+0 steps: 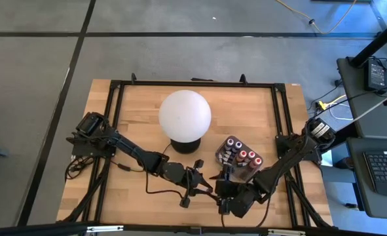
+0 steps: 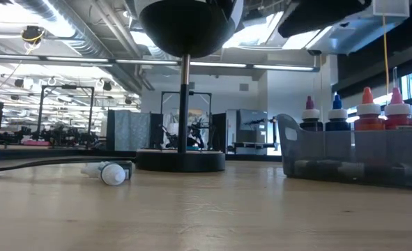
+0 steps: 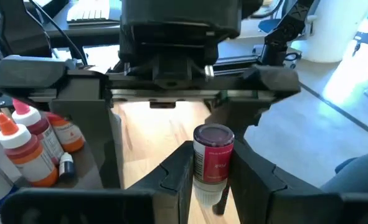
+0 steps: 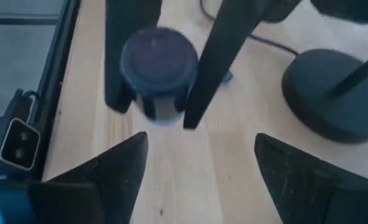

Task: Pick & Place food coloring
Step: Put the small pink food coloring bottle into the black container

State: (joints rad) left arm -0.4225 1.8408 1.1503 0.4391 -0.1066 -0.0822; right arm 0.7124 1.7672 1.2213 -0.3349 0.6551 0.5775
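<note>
The wooden table [image 1: 134,118] fills the middle of the high view, with the white globe lamp [image 1: 184,115] at its centre and the lamp's dark base [image 2: 181,160] in the middle of the low view. Just right of the lamp, toward lower centre, sits the dark translucent tray [image 1: 239,158], already holding several food coloring bottles [image 2: 366,111] upright with red, orange and blue tips, seen at the right edge of the low view.

The two arms meet at the lower centre of the high view. The left gripper [image 3: 212,180] is clenched on a single red bottle [image 3: 213,155] with a white cap, held upside down between its fingers above the table. The right gripper [image 4: 199,165] faces it with its jaws spread wide and nothing between them; the same bottle shows at the upper left of the right wrist view, past the right gripper's fingers.

This looks like a handover. The risk is that the right gripper closes off-centre on the small round bottle and knocks it askew, or that the left lets go before the right has a firm hold, so the bottle drops and rolls. One small white-capped bottle [image 2: 111,173] already lies on its side at the lower left of the low view.
</note>
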